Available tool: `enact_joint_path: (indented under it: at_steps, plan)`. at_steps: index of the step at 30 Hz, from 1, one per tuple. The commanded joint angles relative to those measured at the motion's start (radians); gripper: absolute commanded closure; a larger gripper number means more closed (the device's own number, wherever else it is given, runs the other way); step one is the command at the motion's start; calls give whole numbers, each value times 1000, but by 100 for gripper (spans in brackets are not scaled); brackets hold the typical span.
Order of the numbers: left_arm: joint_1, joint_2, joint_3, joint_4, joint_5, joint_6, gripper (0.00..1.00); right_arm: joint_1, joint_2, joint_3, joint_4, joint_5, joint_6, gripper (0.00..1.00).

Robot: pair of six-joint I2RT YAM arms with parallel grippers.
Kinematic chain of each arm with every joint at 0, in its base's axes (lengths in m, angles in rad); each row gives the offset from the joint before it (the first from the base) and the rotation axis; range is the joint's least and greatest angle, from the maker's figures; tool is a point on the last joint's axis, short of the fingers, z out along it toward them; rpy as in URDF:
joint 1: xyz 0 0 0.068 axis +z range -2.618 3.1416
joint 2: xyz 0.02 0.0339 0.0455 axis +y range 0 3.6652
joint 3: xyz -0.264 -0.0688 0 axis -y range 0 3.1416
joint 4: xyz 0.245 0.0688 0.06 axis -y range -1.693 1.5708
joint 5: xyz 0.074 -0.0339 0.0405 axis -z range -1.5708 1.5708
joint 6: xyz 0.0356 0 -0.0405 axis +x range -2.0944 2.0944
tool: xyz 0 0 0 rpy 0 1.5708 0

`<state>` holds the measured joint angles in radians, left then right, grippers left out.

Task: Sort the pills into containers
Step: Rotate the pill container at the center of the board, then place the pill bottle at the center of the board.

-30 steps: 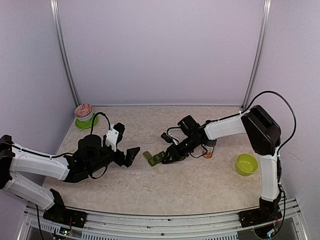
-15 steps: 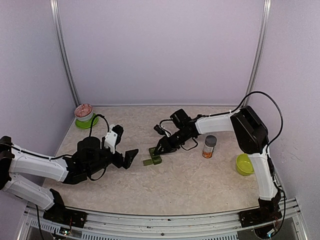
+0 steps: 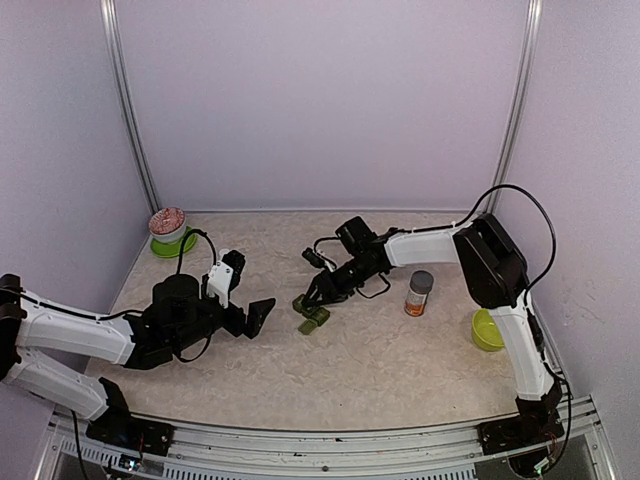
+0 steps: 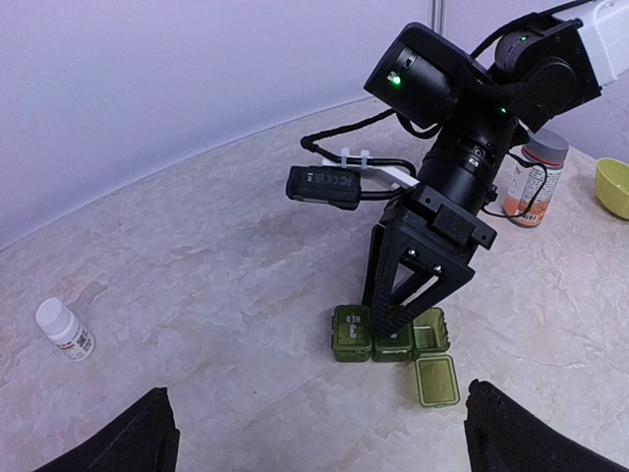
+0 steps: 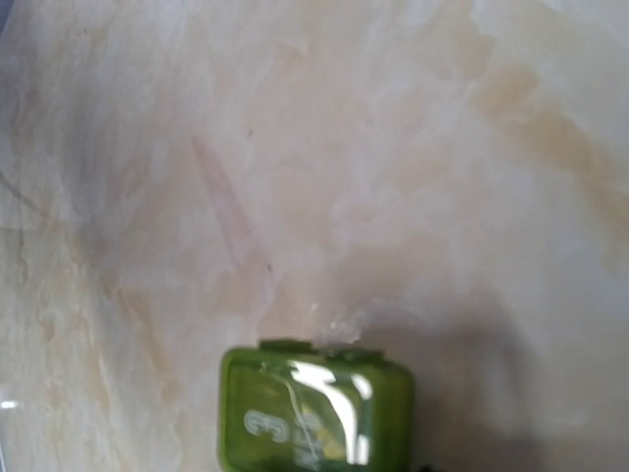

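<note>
Beige marbled desk point(image 3: 400, 370) is stretching under both my arms, with plain lilac walls standing round it. I am working, as I judge it, at the opening of lids, the step before any sorting. I am seeing no pills lying loose anywhere.

My right arm point(image 3: 430, 245) is reaching left across the middle of the desk, and its jaws are pointing down onto the containers point(image 4: 351, 334), touching or just above the middle compartment. Whether these jaws are apart or together, I cannot tell. My left jaws are spread wide and gripping nothing, hovering just left of the strip and aiming at it.

The containers are sitting near the desk's centre, well apart from the bottle point(image 3: 419, 293) on the right and the bowl point(image 3: 488, 330) beyond it. They are showing as a dark green strip of three joined square boxes with pale marks on the lids. One end lid point(image 4: 435, 382) is lying flipped open on its hinge, and the other two are looking shut. My right wrist view is catching a glossy lid marked 3.

Next, I reckon, I should be catching a fingertip under another lid's edge. The strip looks small and light, so it may be sliding unless my left jaws are steadying it.
</note>
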<state>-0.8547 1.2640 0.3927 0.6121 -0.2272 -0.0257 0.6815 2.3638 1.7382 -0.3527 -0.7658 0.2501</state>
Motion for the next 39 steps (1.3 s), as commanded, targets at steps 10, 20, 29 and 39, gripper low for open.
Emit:
enact_joint_path:
  at_steps: [10, 20, 29, 39]
  plan:
    - [-11, -27, 46, -37, -13, 23, 1, -30, -233, -69, -48, 201, -105, 44]
    - [-42, 14, 189, -129, 13, 79, 1, -36, -567, -329, 48, 438, -103, 0]
    - [-69, 125, 374, -166, 39, 120, 1, -52, -873, -610, 177, 690, -77, 0]
    - [-70, 290, 501, -133, 114, 77, 1, -99, -1113, -882, 245, 867, 11, 0]
